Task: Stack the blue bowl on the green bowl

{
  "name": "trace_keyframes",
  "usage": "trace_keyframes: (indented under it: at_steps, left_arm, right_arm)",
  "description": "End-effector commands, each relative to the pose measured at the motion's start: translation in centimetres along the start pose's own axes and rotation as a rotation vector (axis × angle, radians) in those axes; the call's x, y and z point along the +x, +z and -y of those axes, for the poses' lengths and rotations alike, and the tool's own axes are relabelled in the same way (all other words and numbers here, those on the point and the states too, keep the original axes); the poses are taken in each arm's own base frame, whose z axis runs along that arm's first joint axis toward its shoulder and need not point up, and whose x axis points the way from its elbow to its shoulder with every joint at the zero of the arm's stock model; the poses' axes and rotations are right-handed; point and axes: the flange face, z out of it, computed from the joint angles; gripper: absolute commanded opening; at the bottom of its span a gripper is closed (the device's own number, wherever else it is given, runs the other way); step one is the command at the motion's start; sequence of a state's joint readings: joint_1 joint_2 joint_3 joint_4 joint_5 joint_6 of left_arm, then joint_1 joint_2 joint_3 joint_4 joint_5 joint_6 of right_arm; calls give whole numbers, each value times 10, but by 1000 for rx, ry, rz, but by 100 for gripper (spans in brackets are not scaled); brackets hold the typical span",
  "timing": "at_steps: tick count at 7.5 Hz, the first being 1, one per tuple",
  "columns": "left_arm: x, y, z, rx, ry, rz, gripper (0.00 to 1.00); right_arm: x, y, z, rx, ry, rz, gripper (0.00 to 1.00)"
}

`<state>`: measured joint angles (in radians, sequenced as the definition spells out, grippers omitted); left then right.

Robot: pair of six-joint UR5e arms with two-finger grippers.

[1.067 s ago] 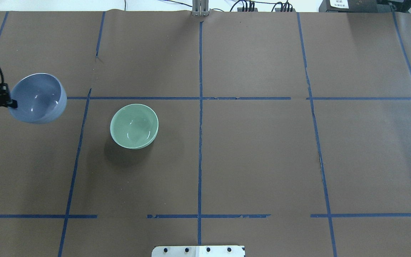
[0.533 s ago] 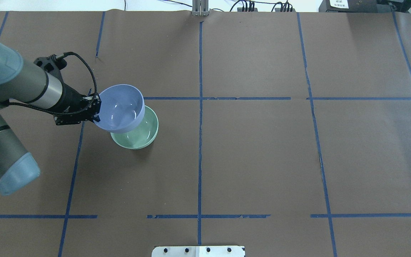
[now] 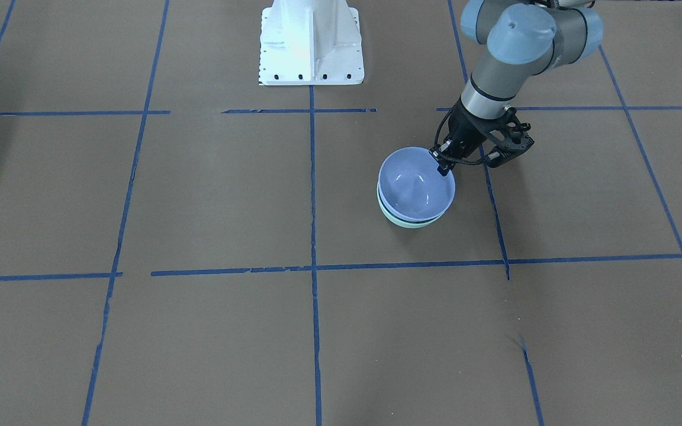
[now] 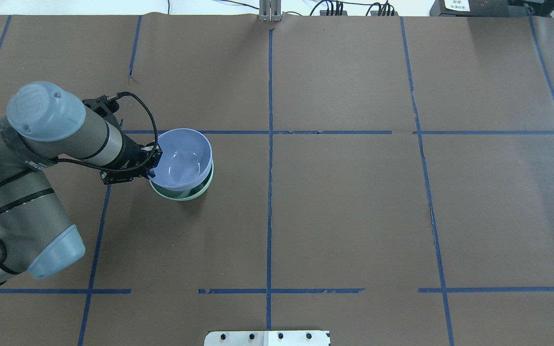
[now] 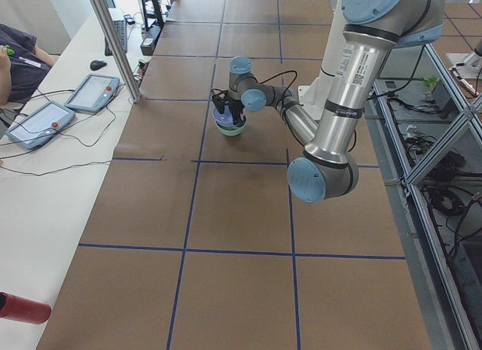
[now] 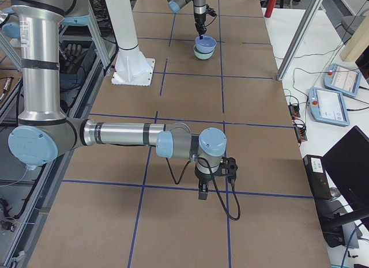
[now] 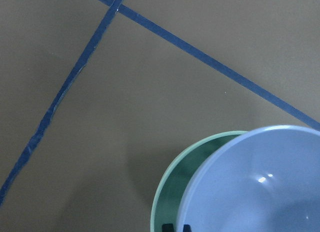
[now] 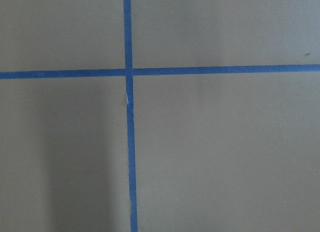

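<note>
The small, round, glossy periwinkle-blue bowl [image 4: 184,156] is held nested, slightly offset, in the matching mint-green bowl [image 4: 177,195], left of centre in the overhead view. Its rim is clamped by the left gripper [image 4: 154,162], so only release is judged left. Whether the right gripper [image 6: 202,194] is apart or together cannot be told. One bowl of each colour is counted.

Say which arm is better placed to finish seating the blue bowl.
Left. The left gripper grips the rim of the blue bowl, right over the green bowl. The right gripper hangs far off, near neither bowl.
</note>
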<state>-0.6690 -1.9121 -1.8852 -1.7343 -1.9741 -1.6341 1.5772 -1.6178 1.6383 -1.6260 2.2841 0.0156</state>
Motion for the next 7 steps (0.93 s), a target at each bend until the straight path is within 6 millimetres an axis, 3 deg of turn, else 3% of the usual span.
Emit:
trace_keyframes:
  at_steps: [1,3,5,6,7]
  left_arm:
    - [-4,17,-2,-7,-4,20,0]
    - [-8,19,-1,-6,-10,27,99]
    - [-5,-18,-4,-9,32,-36,100]
    - [-15,-50,18,-33,121,-64,100]
    - [-46,-81,60,-28,190,-79,100]
  right_arm:
    - [0,0,0,-1,1,0,100]
    - [0,0,0,-1,0,0,100]
    - [0,0,0,-1,1,0,100]
    - [0,0,0,-1,1,0,100]
    - [0,0,0,-1,1,0,100]
